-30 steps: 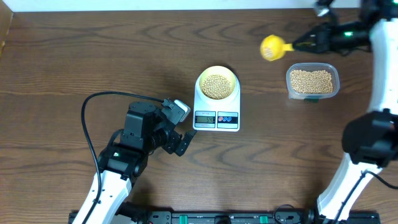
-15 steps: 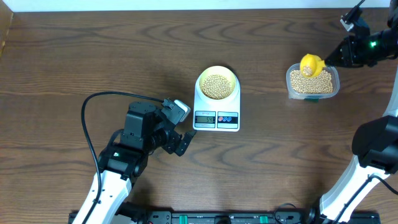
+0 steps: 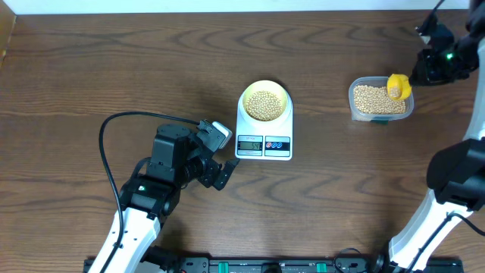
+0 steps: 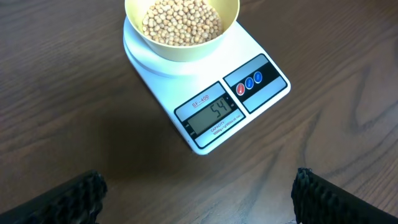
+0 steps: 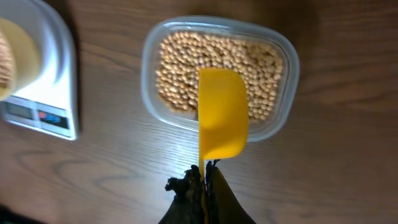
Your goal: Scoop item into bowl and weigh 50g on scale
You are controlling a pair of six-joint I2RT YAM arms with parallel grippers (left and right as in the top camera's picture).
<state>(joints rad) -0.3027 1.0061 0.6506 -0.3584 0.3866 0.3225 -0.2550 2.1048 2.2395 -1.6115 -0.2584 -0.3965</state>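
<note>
Many loose tan beans (image 5: pixel 180 62) would likely roll freely; right gripper (image 5: pixel 204 177) clamps the handle of the yellow plastic scoop (image 5: pixel 222 112); left gripper (image 4: pixel 200 202) gapes, empty.

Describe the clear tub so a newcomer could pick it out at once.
Start at the white scale in the middle of the wooden table, then look right. There stands a clear rounded-rectangular tub of tan beans, a yellow scoop over its right end. Unlike the round cream bowl on the scale, it is see-through.
</note>
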